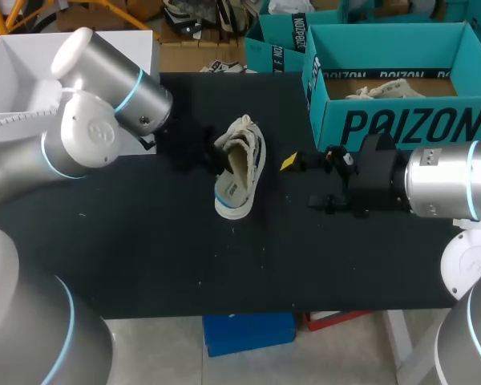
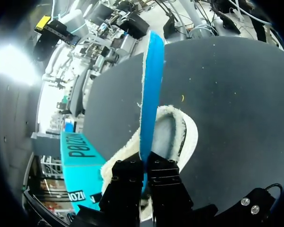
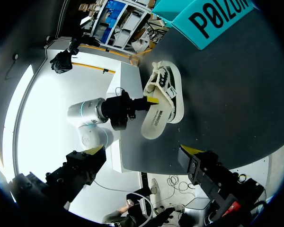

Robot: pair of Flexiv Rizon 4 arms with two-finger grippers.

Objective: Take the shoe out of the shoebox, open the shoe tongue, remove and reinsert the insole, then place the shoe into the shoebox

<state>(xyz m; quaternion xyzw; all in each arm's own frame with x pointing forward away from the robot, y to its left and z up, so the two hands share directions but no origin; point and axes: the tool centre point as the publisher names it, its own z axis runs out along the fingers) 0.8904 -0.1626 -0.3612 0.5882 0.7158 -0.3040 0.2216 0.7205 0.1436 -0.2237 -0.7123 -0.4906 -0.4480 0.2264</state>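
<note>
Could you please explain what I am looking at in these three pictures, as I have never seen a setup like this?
This is a robot with two arms working at a black table. The head view looks down from above and behind the robot. Each round picture comes from a camera on one arm's wrist, looking out along its fingers. On the table are a pale shoe and a teal shoebox. The left gripper is shut on the insole, which is white with a blue underside, and holds it at the shoe. Whether its far end is inside the shoe is not clear. The right gripper is open and empty, between the shoe and the shoebox.
</note>
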